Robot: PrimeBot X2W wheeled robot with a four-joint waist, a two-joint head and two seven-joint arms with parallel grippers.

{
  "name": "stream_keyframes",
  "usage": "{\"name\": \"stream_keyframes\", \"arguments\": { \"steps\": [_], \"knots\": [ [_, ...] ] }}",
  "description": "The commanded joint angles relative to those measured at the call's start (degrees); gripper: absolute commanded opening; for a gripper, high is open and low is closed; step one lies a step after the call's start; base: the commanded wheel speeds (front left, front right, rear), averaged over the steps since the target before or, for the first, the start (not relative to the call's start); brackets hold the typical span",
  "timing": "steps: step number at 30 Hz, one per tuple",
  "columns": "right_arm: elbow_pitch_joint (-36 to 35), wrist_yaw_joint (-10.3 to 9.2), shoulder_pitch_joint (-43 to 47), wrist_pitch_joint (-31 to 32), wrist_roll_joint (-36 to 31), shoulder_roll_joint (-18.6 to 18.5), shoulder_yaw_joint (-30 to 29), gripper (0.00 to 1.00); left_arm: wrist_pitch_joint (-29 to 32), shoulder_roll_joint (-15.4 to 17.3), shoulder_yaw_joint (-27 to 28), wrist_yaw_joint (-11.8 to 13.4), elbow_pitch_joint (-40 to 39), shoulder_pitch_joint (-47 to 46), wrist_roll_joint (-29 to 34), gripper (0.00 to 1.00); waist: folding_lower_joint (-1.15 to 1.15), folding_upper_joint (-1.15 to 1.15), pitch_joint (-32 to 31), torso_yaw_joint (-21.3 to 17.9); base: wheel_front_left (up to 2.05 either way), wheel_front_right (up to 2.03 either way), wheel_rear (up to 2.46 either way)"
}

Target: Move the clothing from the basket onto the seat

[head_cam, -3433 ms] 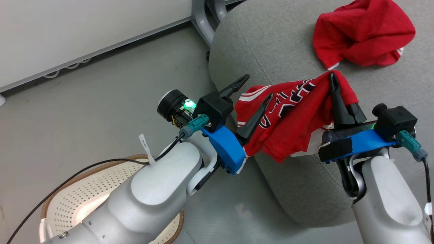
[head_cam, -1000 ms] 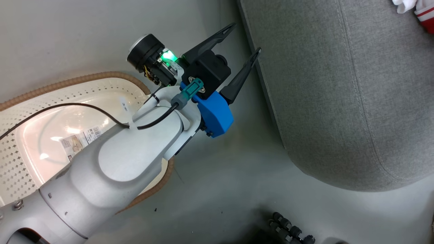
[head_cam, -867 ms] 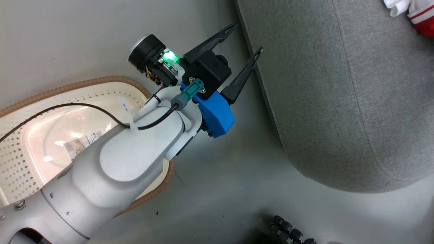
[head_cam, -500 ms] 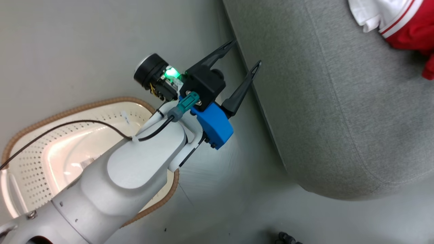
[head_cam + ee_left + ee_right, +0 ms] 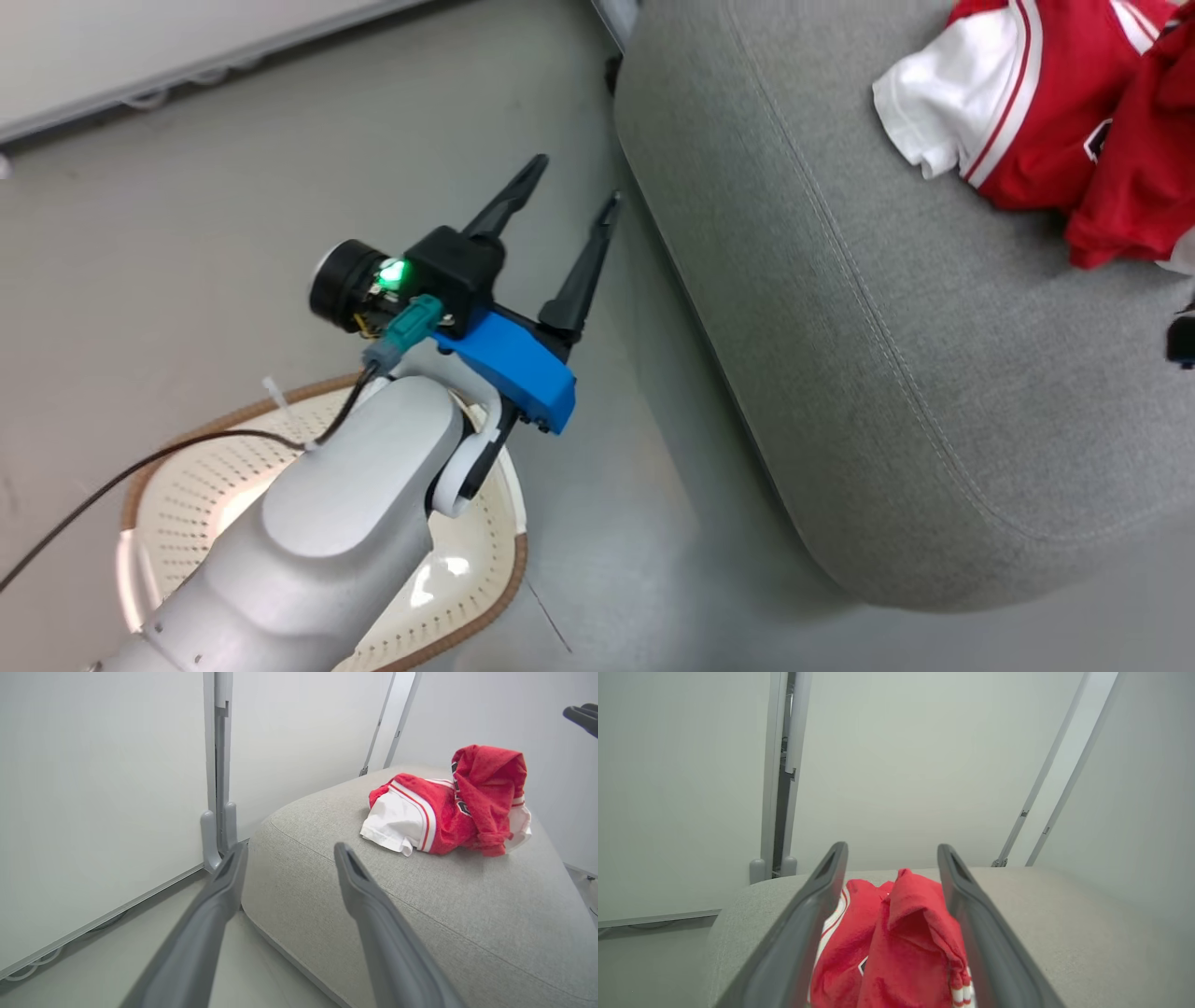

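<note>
The clothing (image 5: 1046,131) lies heaped on the seat (image 5: 868,355), at the upper right of the head view. The left pincer (image 5: 572,182) hangs wide open and empty over the floor (image 5: 187,233) at centre, above the basket (image 5: 177,495) at lower left. The right pincer (image 5: 892,848) is spread open and grips nothing, with the clothing showing between its fingers.
</note>
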Motion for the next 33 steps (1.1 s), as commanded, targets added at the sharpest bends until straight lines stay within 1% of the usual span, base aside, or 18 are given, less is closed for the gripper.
{"name": "stream_keyframes", "arguments": {
  "steps": [1,8,14,23,27,33],
  "knots": [
    [-0.9,-0.06,1.5,0.0,-0.1,0.5,1.1,1.0,-0.5,0.3,1.7,0.4,-0.8,1.4,0.3,1.0,0.01,0.0,-3.0,2.3,0.0,0.0,0.0],
    [-3.9,-0.06,3.5,0.0,0.0,2.2,6.5,1.0,-0.4,0.0,12.1,1.2,-5.8,8.8,4.8,1.0,0.01,0.0,-7.8,7.2,0.0,0.0,0.0],
    [-4.6,-0.06,5.5,0.0,0.3,4.2,9.7,1.0,-0.4,-1.1,21.4,0.7,-8.7,16.2,9.0,1.0,0.01,0.0,-11.2,11.1,0.0,0.0,0.0],
    [-3.0,-0.06,10.2,0.0,0.5,7.3,13.8,1.0,-0.4,-3.8,32.3,-1.8,-9.8,26.2,14.0,1.0,0.01,0.0,-15.6,15.4,0.0,0.0,0.0],
    [-2.0,-0.06,12.3,0.0,0.7,8.2,14.9,1.0,-0.4,-4.9,35.4,-3.7,-9.4,30.0,16.1,1.0,0.01,0.0,-17.2,16.8,0.0,0.0,0.0],
    [-1.4,-0.06,15.5,0.0,1.1,9.2,14.8,1.0,-0.4,-6.5,39.5,-5.5,-9.0,34.7,18.7,1.0,0.01,0.0,-19.6,18.1,0.0,0.0,0.0]
  ]
}}
